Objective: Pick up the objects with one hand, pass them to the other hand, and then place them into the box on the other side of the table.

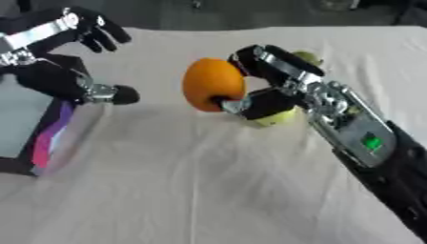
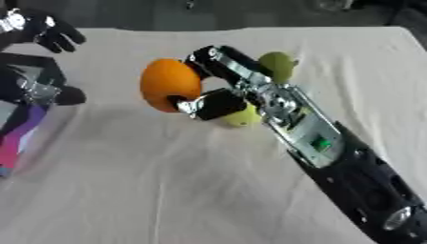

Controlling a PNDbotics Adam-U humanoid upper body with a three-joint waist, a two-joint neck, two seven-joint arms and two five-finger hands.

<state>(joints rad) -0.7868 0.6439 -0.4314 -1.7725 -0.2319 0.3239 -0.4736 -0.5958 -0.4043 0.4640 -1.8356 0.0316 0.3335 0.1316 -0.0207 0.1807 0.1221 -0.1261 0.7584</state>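
An orange round fruit (image 1: 213,83) hangs above the cloth-covered table, pinched between the thumb and fingers of my right hand (image 1: 269,81). My left hand (image 1: 63,57) is at the upper left, over the box (image 1: 25,128), fingers and thumb spread with nothing in them; a wide gap lies between it and the orange. A yellow-green fruit (image 2: 240,116) lies on the table under my right hand, partly hidden by the thumb. A second green fruit (image 2: 278,66) sits just behind the right hand.
The box with a dark rim and pink-purple side stands at the table's left edge. The cream cloth (image 1: 208,181) covers the table. My right forearm (image 1: 375,147) crosses the right side from the lower right corner.
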